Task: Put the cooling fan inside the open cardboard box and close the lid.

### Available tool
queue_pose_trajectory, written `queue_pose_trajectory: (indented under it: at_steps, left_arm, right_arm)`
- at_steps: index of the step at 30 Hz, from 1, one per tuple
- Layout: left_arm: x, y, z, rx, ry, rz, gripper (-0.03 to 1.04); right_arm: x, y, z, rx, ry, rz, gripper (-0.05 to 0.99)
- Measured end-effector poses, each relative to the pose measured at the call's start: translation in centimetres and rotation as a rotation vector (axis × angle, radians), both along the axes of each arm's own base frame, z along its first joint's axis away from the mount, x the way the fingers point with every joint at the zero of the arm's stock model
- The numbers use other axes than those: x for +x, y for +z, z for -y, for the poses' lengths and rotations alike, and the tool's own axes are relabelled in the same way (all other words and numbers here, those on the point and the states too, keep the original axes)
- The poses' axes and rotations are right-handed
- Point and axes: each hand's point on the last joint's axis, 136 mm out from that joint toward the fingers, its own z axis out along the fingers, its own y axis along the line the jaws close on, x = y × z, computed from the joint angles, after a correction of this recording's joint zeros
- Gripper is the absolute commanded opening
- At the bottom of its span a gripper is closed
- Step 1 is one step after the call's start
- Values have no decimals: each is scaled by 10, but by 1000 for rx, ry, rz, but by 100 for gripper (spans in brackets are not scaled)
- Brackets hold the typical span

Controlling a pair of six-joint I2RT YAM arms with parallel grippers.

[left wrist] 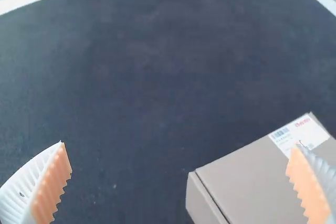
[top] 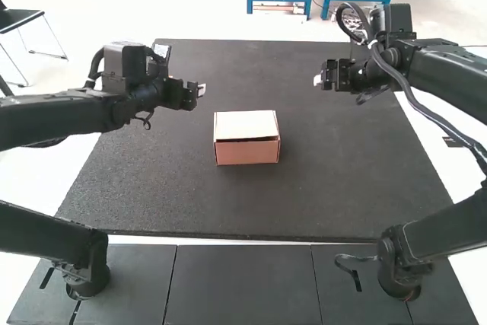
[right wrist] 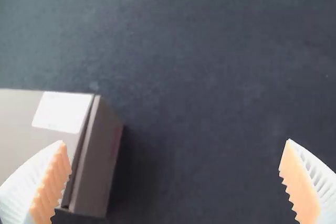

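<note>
A small brown cardboard box [top: 246,137] sits in the middle of the black mat with its lid down; a thin dark gap shows along the front edge of the lid. My left gripper [top: 195,93] hangs open above the mat, left of the box and a little behind it. My right gripper [top: 326,76] hangs open to the box's right and farther back. The left wrist view has the box [left wrist: 257,182] with a white label between the ribbed fingers [left wrist: 44,182]. A corner of the box [right wrist: 79,145] lies beside one finger [right wrist: 44,184] in the right wrist view.
The black mat [top: 152,180] covers the table, with a white floor around it. Both arm bases [top: 76,272] stand at the near edge. Blue metal frames stand beyond the mat's far side.
</note>
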Motion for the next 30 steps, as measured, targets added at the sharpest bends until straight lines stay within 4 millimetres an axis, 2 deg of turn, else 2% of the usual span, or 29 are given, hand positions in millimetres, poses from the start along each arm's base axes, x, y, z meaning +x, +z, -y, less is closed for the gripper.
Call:
queue_pose_trajectory:
  at_steps: [3,5,9,14,18,25,30]
  left_arm:
    - [-10,20,-3,-29,0,104,97]
    - [-17,27,-6,-43,7,155,97]
    - [-26,22,-14,-49,29,187,97]
    - [-29,9,-34,-69,95,170,97]
    - [-31,1,-57,-105,170,161,97]
    - [-44,-4,-111,-132,326,201,97]
    - [-60,-7,-130,-138,384,232,97]
  right_arm:
    - [7,2,13,-10,-46,47,91]
    - [9,3,23,-20,-81,74,91]
    - [7,2,38,-30,-130,119,91]
    - [4,-2,51,-32,-174,218,91]
    - [-6,-8,53,-37,-181,278,91]
    - [-40,-25,41,-29,-144,334,91]
    - [-51,-43,45,-24,-157,325,91]
